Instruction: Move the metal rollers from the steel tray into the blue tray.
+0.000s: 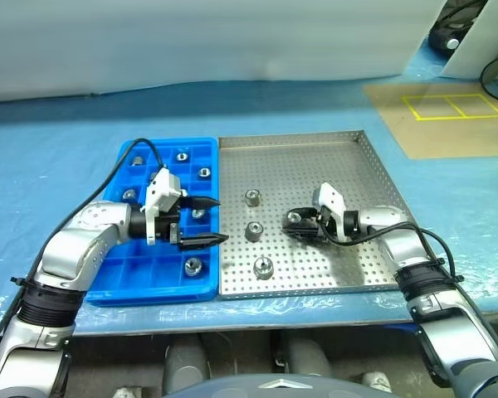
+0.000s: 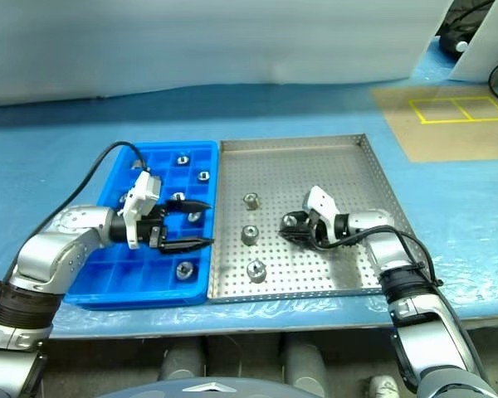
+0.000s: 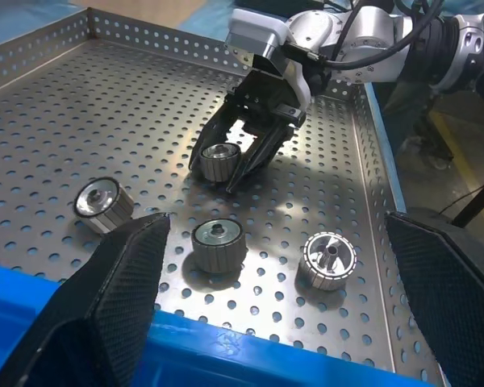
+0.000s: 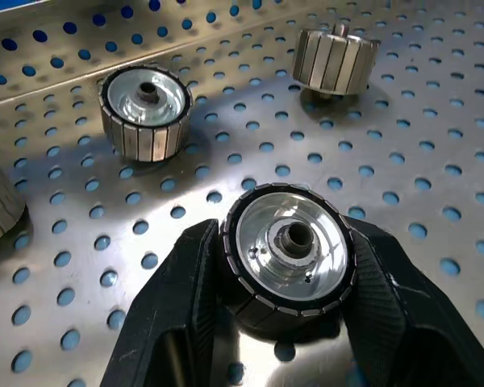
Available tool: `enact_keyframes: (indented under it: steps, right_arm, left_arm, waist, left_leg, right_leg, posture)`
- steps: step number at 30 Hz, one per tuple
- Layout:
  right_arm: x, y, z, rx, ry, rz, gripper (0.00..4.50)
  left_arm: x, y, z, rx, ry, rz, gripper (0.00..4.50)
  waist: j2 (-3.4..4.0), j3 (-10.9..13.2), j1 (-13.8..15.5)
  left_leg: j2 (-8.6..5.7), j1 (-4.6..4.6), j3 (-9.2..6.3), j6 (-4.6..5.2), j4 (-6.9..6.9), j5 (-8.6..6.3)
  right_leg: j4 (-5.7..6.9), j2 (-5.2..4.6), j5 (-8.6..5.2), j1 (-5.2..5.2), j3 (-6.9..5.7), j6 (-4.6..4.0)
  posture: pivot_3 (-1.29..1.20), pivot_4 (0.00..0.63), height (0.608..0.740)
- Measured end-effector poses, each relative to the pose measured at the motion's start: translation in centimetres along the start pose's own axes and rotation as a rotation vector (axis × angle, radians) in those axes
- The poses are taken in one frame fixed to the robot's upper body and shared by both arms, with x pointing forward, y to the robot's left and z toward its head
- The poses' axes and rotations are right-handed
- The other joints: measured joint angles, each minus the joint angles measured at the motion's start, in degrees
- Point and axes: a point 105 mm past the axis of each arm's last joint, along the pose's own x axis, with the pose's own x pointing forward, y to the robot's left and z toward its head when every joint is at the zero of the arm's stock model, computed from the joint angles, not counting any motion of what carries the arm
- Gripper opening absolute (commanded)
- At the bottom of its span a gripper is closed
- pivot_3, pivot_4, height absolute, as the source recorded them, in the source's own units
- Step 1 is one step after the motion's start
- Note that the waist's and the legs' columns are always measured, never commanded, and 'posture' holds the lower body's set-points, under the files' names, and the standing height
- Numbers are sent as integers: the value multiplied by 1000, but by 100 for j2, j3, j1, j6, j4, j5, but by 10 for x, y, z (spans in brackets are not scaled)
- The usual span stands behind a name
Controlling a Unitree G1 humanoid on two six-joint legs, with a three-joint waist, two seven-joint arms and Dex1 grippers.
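Bright, even overhead lighting is seen throughout. Glare is thrown off the perforated silver steel tray (image 4: 436, 121) beyond the jaws; the ribbed shiny metal roller (image 4: 286, 256) between them is sharply rendered.

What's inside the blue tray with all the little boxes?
Shiny metal rollers sit in some squares of the blue tray. The left gripper and its arm cover other squares.

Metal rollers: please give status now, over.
Right gripper shut on one metal roller in steel tray. Left gripper open over blue tray. Three loose rollers remain. Path not clear.
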Motion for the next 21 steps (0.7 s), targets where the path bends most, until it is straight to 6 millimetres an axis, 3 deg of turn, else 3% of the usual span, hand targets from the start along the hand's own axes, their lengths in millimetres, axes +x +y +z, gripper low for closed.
enact_keyframes:
  steps: [5, 9, 12, 17, 21]
  right_arm:
    - [14, -1, 36, -43, -78, 51, 1807]
    - [36, 2, 85, -132, -176, 125, 1807]
    - [61, 19, 120, -196, -248, 235, 1807]
    - [96, 48, 130, -210, -278, 392, 1807]
    - [117, 74, 138, -207, -306, 509, 1807]
  left_arm:
    - [-11, 6, 6, 19, -2, 49, 4500]
    - [-32, 16, 12, 47, 30, 117, 4500]
    - [-55, 24, 19, 73, 57, 187, 4500]
    - [-87, 26, 22, 84, 94, 285, 4500]
    - [-96, 4, 13, 15, 79, 289, 4500]
  waist:
    - [1, 1, -19]
    - [1, 1, -24]
    - [1, 1, -12]
    - [0, 1, 117]
    - [-4, 1, 177]
  left_leg:
    - [2, -11, 0, -2, -12, 1]
    - [7, -9, 0, -11, -26, 7]
    - [9, -9, 0, -18, -32, 11]
    - [9, -56, -3, -22, -32, 13]
    - [23, -103, -9, -20, -33, 13]
  right_leg:
    - [-3, 4, 0, -10, -1, -1]
    - [-2, 7, 0, -19, -4, -1]
    - [-1, 7, -2, -35, -9, -4]
    - [-25, 2, -3, -59, -22, -7]
    - [-26, 4, -3, -93, -47, -9]
  posture:
    - [47, 150, 740]
    - [92, 150, 740]
    - [122, 150, 740]
    - [215, 150, 740]
    - [293, 150, 740]
